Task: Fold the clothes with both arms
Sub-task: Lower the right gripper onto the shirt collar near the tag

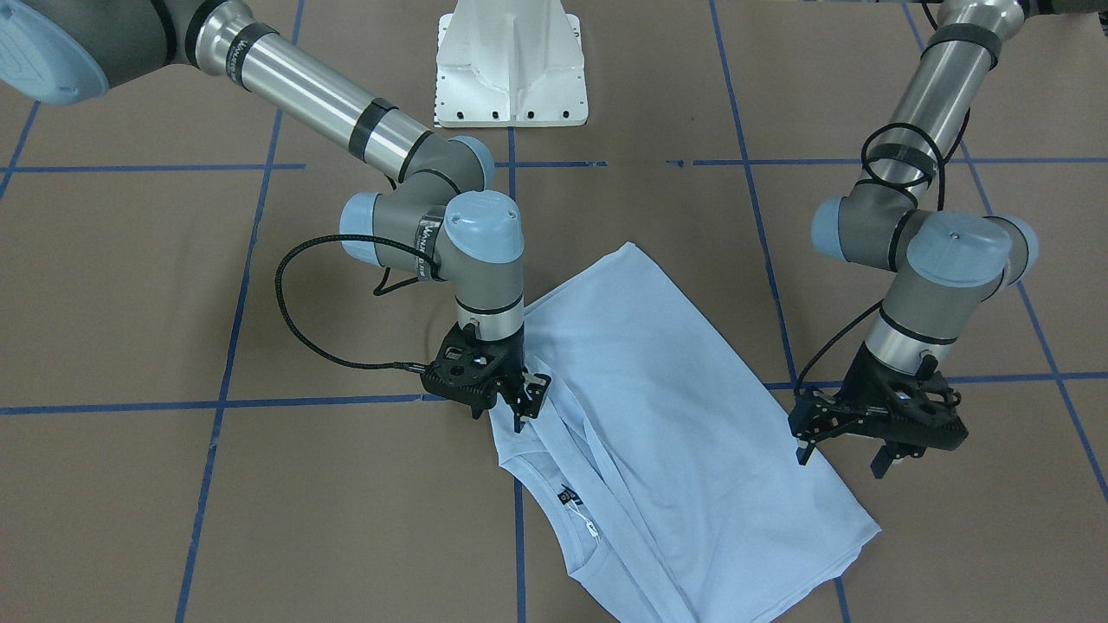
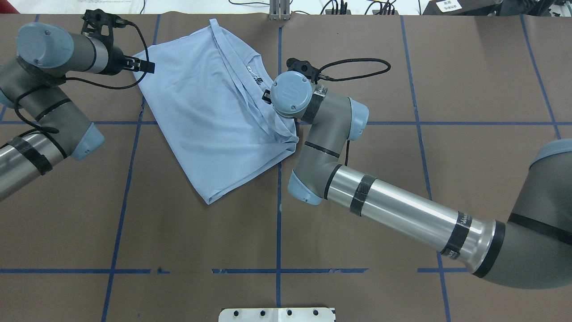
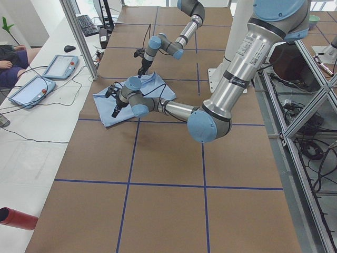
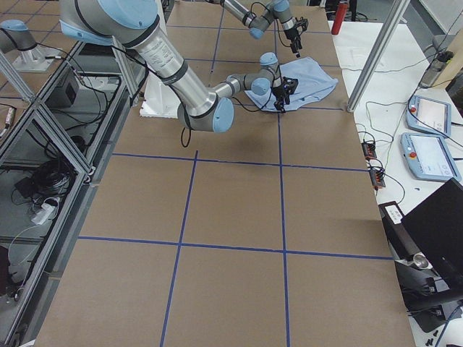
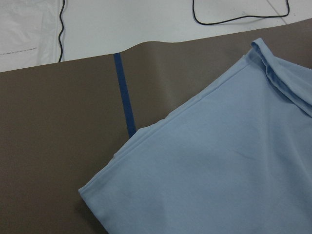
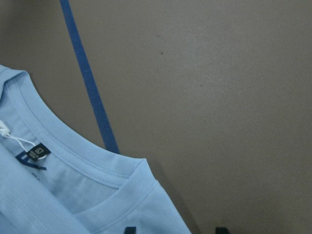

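Note:
The light blue T-shirt lies folded lengthwise and diagonal on the brown table, collar with dark label and white tag facing up. My right gripper is low at the shoulder edge beside the collar. Its two fingertips show apart at the bottom of the right wrist view, with the shirt's edge between them. My left gripper hovers open just off the opposite long edge near a corner, holding nothing. In the overhead view the shirt lies between both arms, and the right wrist hides its gripper.
The white pedestal base stands at the robot's side of the table. Blue tape lines grid the brown surface. The far table edge with cables runs close behind the shirt. Two control pendants rest on the white side bench.

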{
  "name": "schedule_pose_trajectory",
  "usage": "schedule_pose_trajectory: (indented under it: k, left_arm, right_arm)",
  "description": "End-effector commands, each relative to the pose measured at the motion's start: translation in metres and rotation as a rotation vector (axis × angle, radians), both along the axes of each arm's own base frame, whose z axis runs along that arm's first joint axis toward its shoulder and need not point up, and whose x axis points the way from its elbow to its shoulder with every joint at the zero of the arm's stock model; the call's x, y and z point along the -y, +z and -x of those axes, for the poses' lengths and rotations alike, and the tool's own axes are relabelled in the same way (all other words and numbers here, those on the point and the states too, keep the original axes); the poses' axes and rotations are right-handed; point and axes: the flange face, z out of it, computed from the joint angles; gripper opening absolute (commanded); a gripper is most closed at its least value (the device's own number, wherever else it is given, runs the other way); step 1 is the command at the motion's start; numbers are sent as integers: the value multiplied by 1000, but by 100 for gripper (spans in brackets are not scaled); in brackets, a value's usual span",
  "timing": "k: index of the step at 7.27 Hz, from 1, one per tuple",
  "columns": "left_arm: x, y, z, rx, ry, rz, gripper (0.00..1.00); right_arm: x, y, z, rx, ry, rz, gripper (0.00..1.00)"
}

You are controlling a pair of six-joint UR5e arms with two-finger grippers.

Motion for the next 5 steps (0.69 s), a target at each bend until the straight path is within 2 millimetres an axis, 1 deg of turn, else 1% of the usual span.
schedule_pose_trajectory:
  k: [1,2,3,5]
  left_arm:
    - [0,1,1,1,-1,1,100]
    - [0,2,1,2,-1,2,100]
    - [0,2,0,2,1,2,100]
    - [0,2,0,2,1,2,100]
  right_arm:
    - [-3,-4,3,1,-3,-6,45]
    - [-2,-7,2,5,-2,-8,15]
    - [-3,-7,3,5,-2,-9,0]
    - [-2,-12,0,9,4,-17,0]
